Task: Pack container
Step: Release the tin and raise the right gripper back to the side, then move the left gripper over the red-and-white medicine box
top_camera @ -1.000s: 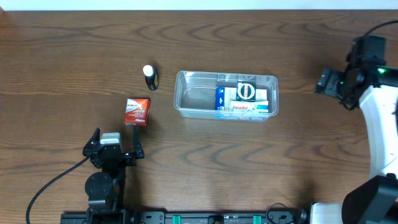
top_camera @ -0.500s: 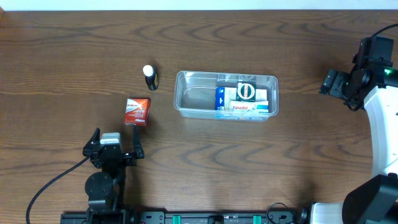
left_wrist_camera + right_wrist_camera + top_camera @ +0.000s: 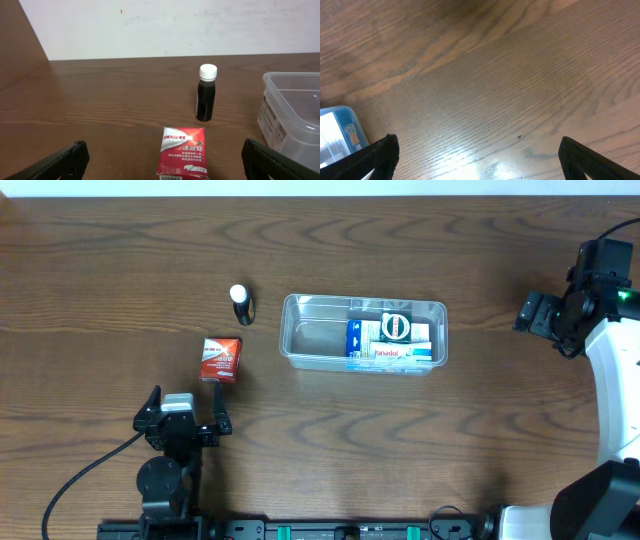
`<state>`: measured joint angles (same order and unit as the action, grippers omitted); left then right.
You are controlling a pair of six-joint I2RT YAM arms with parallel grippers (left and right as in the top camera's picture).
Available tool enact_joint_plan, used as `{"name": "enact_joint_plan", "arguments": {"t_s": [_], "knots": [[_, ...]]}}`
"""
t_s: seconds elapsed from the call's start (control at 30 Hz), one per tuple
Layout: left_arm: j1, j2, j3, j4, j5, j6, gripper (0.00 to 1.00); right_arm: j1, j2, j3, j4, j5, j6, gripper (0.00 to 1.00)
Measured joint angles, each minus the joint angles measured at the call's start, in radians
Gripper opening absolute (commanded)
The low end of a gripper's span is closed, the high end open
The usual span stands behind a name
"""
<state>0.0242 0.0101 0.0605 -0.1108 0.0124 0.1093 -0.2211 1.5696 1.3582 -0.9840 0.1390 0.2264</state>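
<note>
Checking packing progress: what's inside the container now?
The container holds blue-and-white boxes in its right half, a round dark-rimmed item on top; left half bare. Anything beneath them is covered.

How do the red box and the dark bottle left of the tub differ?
The red box is a printed carton; the dark bottle is round with a white cap. The bottle stands upright, taller than the box. The box sits nearer the left gripper than the bottle. Both rest on the table outside the container.
</note>
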Motion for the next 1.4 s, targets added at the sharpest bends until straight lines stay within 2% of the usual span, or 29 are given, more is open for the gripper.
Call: {"name": "enact_joint_plan", "arguments": {"t_s": [0.57,0.7,0.83,0.97,1.07,1.13,1.27,1.4], "knots": [[0.000,0.000,-0.002,0.012,0.006,-0.008,0.98,0.000,0.000,0.000,0.000,0.000,0.000,0.99],[0.000,0.000,-0.014,0.068,0.115,-0.010,0.98,0.000,0.000,0.000,0.000,0.000,0.000,0.99],[0.000,0.020,0.034,0.014,0.222,-0.047,0.98,0.000,0.000,0.000,0.000,0.000,0.000,0.99],[0.000,0.154,0.235,-0.074,0.267,-0.072,0.98,0.000,0.000,0.000,-0.001,0.000,0.000,0.99],[0.000,0.354,0.490,-0.226,0.282,-0.081,0.98,0.000,0.000,-0.001,-0.002,0.000,0.000,0.99],[0.000,0.511,0.676,-0.386,0.289,-0.075,0.98,0.000,0.000,-0.001,-0.001,0.002,0.000,0.99],[-0.001,0.910,1.091,-0.804,0.296,-0.033,0.98,0.000,0.000,-0.002,-0.001,0.001,0.000,0.99],[-0.001,1.236,1.389,-1.060,0.300,-0.019,0.98,0.000,0.000,-0.004,-0.001,0.000,0.000,0.99]]}}
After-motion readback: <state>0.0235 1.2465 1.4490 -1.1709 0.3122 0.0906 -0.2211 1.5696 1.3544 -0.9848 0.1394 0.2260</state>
